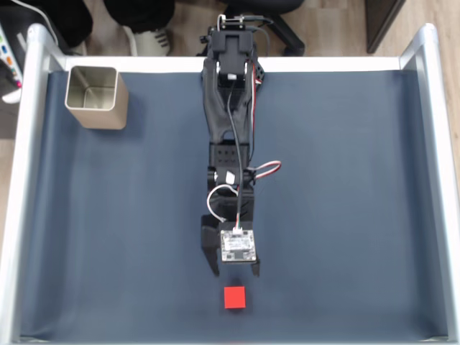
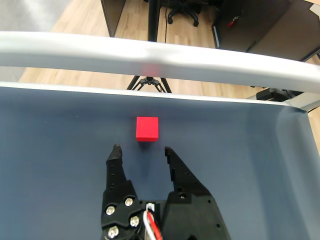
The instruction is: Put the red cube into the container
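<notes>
1. Claw [image 2: 141, 149] spread wide, empty, hovering over the table [image 1: 345, 180].
2. Red cube [image 2: 147, 128] just ahead of the tips, centred; advance, then close.
3. Container [image 1: 97, 97] far behind, near the arm's base.

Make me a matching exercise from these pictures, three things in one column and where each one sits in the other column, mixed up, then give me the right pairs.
Things:
1. cube
2. container
3. gripper

Places, as the fixed view shows them:
A. far upper left corner of the mat, empty
B. open, just above the cube, not touching it
C. on the mat near the bottom edge, centre

Pairs: 1-C, 2-A, 3-B
</notes>
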{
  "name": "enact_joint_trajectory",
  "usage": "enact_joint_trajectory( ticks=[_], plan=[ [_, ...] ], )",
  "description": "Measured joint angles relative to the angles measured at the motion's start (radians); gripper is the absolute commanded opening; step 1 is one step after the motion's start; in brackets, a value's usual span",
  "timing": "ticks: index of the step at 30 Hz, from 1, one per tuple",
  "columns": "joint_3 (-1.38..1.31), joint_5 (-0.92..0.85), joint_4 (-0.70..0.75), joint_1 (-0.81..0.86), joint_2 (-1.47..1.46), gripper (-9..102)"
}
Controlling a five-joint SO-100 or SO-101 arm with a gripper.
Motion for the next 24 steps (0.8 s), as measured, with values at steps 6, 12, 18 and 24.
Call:
enact_joint_trajectory(
  ticks=[6, 12, 18, 24],
  plan=[
    [-0.072, -0.02, -0.052, 0.031, -0.103, 32],
    [-0.132, -0.02, -0.067, 0.034, -0.175, 32],
    [-0.186, -0.008, -0.084, 0.028, -0.238, 32],
    [-0.232, -0.002, -0.086, 0.015, -0.282, 31]
  ],
)
